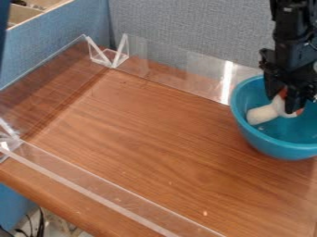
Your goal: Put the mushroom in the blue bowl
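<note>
The cream-white mushroom (pixel 261 114) sits inside the teal-blue bowl (pixel 258 135) — at the table's right edge.

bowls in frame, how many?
1. The blue bowl sits at the right edge of the wooden table, partly cut off by the frame, with the mushroom inside it.
</note>
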{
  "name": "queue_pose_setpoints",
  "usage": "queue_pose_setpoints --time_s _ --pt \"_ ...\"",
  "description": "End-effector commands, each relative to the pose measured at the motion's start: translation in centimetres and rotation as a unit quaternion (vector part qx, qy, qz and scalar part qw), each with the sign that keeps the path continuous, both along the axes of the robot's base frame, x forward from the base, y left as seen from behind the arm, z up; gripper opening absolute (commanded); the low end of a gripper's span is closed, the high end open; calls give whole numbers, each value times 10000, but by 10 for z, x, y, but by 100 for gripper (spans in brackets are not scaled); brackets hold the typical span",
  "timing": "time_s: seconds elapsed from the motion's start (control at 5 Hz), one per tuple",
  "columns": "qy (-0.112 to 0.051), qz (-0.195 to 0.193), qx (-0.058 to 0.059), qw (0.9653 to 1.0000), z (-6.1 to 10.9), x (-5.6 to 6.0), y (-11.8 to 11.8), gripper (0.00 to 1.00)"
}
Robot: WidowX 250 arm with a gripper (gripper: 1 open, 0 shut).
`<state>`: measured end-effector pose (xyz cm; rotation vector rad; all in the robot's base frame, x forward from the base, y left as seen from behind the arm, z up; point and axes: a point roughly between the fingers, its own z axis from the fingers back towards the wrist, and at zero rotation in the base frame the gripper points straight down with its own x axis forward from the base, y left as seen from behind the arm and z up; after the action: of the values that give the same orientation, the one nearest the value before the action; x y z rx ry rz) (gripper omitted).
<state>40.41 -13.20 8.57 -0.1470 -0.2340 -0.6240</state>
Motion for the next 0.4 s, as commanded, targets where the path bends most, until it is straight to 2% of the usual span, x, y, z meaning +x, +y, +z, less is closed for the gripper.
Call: queue_pose_setpoints --time_s 0.0,0.2 --pt "-401 65 -106 9991 31 5 8 0" --pt "-388 77 -120 9991 30 5 9 0"
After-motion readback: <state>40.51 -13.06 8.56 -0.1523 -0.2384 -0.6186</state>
